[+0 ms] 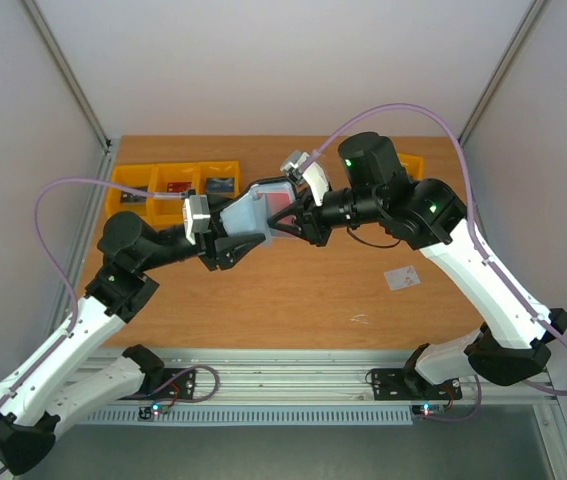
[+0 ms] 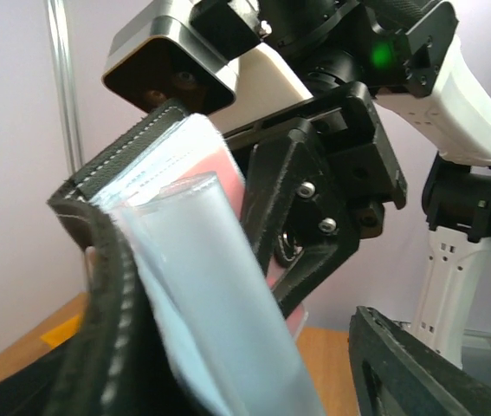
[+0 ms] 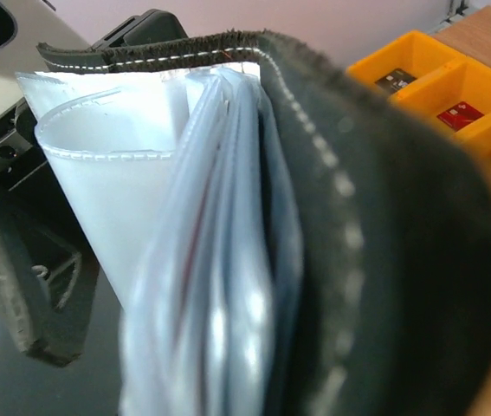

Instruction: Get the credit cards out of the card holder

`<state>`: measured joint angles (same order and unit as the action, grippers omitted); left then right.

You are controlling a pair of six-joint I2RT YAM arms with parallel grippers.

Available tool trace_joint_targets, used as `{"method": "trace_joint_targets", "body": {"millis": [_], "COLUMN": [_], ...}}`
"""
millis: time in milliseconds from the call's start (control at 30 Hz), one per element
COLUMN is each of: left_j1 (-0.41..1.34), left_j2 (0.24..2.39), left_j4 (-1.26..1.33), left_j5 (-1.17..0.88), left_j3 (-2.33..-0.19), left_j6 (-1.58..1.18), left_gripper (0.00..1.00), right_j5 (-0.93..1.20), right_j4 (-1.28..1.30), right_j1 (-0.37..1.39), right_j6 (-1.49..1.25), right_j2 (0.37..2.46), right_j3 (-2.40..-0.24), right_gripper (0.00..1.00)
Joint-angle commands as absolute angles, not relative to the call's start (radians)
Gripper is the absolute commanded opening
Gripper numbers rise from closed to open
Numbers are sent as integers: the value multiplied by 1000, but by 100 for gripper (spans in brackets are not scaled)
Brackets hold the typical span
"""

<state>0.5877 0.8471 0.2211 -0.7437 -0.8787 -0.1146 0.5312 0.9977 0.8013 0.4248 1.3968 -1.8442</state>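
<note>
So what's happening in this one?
Both arms meet mid-table around a black bi-fold card holder with grey-blue sleeves, raised off the wooden table. The right gripper is clamped on its side where a bright red plastic card shows. The left gripper looks open beside it. A whitish card lies on the table.

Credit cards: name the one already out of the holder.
The whitish card lying on the table; the red card sits inside the card holder.

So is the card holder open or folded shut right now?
Open: the card holder is spread in mid-air, grey-blue inside facing up, clear sleeves fanned apart, a red card showing.
</note>
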Motion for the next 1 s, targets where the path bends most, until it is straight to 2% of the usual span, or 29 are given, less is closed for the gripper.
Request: {"method": "trace_joint_targets", "body": {"millis": [0, 67, 200, 233, 333, 433, 533, 700, 967], "left_j1": [597, 596, 597, 597, 593, 592, 591, 591, 591], "left_j2": [856, 852, 840, 837, 833, 832, 831, 831, 825], "left_j4": [248, 244, 245, 243, 246, 253, 253, 255, 260], "left_j5": [-648, -631, -651, -653, -653, -656, -659, -670, -687], "left_j3": [-884, -880, -872, -870, -865, -864, -865, -868, -867], "left_j6": [-106, -106, -117, -118, -128, -143, -152, -153, -146], "left_gripper": [61, 45, 6, 1, 0, 0, 0, 0, 0], "right_j5": [598, 618, 596, 596, 573, 542, 534, 509, 469], "right_j4": [939, 930, 936, 941, 980, 1030, 1069, 1090, 1086], "right_j1": [816, 815, 805, 800, 780, 758, 737, 724, 712], "right_j6": [425, 432, 451, 453, 470, 488, 505, 511, 507], "right_j2": [1390, 1378, 1338, 1330, 1307, 1287, 1269, 1253, 1243], "right_j3": [-1856, -1850, -1830, -1829, -1829, -1827, -1828, -1827, -1840], "right_gripper": [1, 1, 1, 2, 12, 36, 47, 48, 40]}}
